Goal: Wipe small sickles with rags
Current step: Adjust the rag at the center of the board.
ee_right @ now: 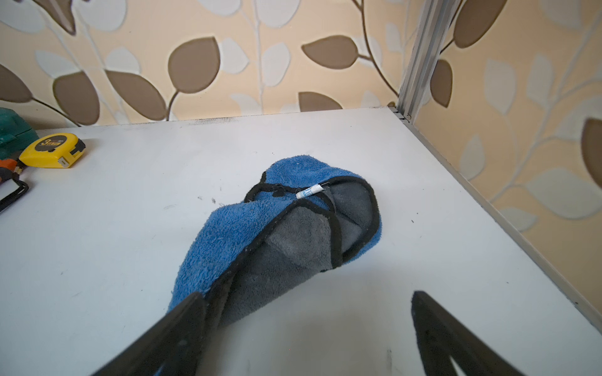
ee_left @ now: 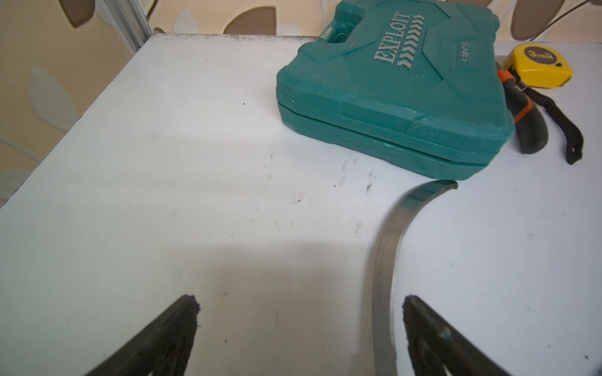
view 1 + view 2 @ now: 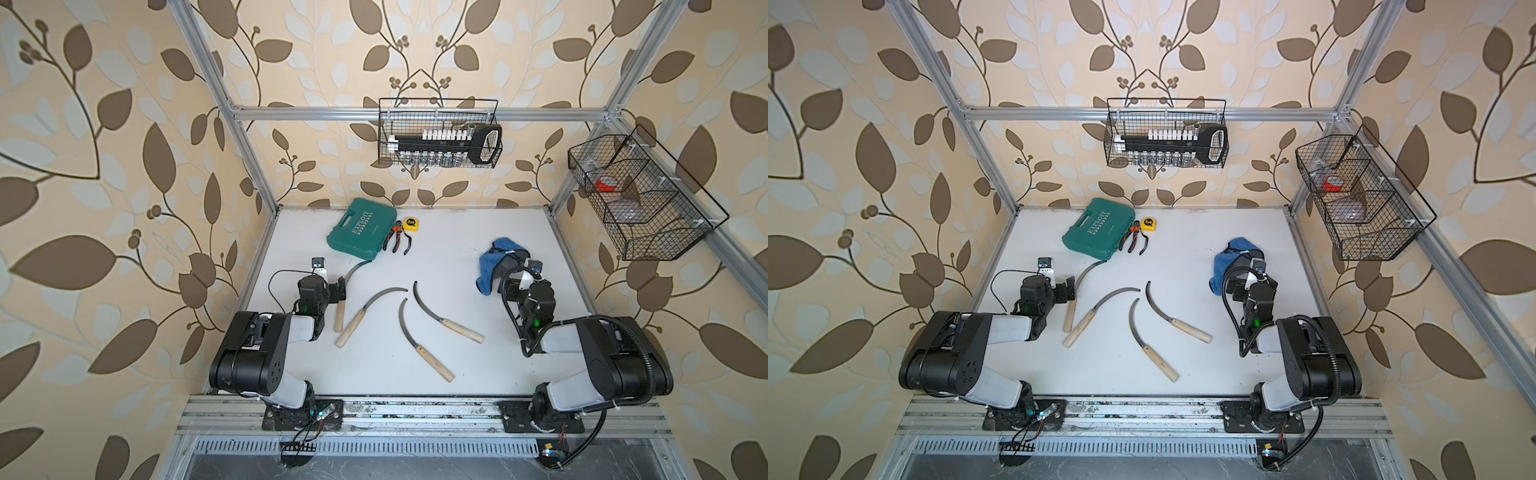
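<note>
Risk: the left gripper (image 2: 299,302), jaws apart, brackets the sickle (image 2: 384,247) blade off-centre, so closing may skid it against the teal case (image 2: 391,84). The right gripper (image 1: 306,295), spread empty over the rag (image 1: 260,228), may pinch only one fold.

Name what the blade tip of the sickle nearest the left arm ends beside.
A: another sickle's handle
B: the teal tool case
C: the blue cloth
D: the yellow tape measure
B: in the left wrist view that sickle curves round to a tip that stops right at the lower edge of the teal tool case; whether the two touch cannot be told.
</note>
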Controlling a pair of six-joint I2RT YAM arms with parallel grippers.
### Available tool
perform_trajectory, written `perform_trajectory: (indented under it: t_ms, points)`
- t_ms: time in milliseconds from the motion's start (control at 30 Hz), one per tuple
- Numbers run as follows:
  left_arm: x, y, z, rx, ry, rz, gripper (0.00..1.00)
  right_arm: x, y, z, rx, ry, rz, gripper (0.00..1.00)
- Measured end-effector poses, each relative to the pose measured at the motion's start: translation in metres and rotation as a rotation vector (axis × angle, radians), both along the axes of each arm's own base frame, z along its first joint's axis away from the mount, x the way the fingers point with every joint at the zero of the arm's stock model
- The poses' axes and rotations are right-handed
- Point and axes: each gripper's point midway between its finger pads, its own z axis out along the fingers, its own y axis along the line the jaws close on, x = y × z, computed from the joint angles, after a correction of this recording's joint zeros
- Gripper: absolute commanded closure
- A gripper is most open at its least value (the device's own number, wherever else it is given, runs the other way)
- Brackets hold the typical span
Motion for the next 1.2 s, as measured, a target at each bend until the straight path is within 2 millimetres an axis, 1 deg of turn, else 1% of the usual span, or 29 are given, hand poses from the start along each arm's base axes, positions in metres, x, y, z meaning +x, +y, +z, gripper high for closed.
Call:
perform_trajectory:
  t_ms: [467,567,600,633,700,733,767,800,833,867,967,1033,1100,1133,1200]
  points:
    - [0.000,0.000,0.000,0.000,0.000,0.000,0.01,0.000,0.000,0.000,0.000,0.000,0.000,0.01]
    - [0.000,0.000,0.000,0.000,-0.001,-0.002,0.01,-0.002,0.004,0.001,-0.005,0.019,0.006,0.01]
    - [0.000,-0.001,0.001,0.000,-0.002,-0.008,0.01,-0.002,0.006,0.005,0.000,0.037,0.005,0.01]
    - [-0.002,-0.002,0.003,-0.001,0.002,-0.011,0.01,-0.001,0.008,0.015,0.010,0.040,-0.001,0.01]
    - [-0.008,-0.001,0.009,-0.016,0.026,-0.002,0.01,0.001,0.007,0.047,0.034,-0.029,-0.012,0.01]
    - [-0.010,0.001,0.017,-0.032,0.037,0.020,0.01,0.000,0.007,0.060,0.048,-0.064,-0.017,0.01]
    - [-0.010,0.001,0.028,-0.046,0.034,0.030,0.01,-0.004,0.006,0.069,0.061,-0.085,-0.021,0.01]
    - [-0.008,0.001,0.044,-0.064,0.007,0.036,0.01,-0.008,0.006,0.076,0.078,-0.100,-0.025,0.01]
    - [-0.006,0.000,0.061,-0.086,-0.032,0.040,0.01,-0.012,0.005,0.081,0.096,-0.107,-0.031,0.01]
    - [-0.006,-0.001,0.073,-0.102,-0.058,0.041,0.01,-0.018,0.005,0.085,0.125,-0.110,-0.041,0.01]
    - [-0.018,-0.001,0.094,-0.183,-0.092,0.071,0.01,-0.036,-0.002,0.095,0.242,-0.099,-0.110,0.01]
    - [-0.029,0.000,0.102,-0.237,-0.099,0.101,0.01,-0.047,-0.008,0.109,0.317,-0.102,-0.162,0.01]
    - [-0.038,0.002,0.107,-0.277,-0.121,0.126,0.01,-0.057,-0.010,0.124,0.372,-0.127,-0.176,0.01]
    - [-0.043,0.003,0.107,-0.294,-0.124,0.138,0.01,-0.063,-0.009,0.130,0.399,-0.142,-0.176,0.01]
    - [-0.051,0.006,0.099,-0.314,-0.109,0.170,0.01,-0.073,-0.010,0.132,0.443,-0.148,-0.188,0.01]
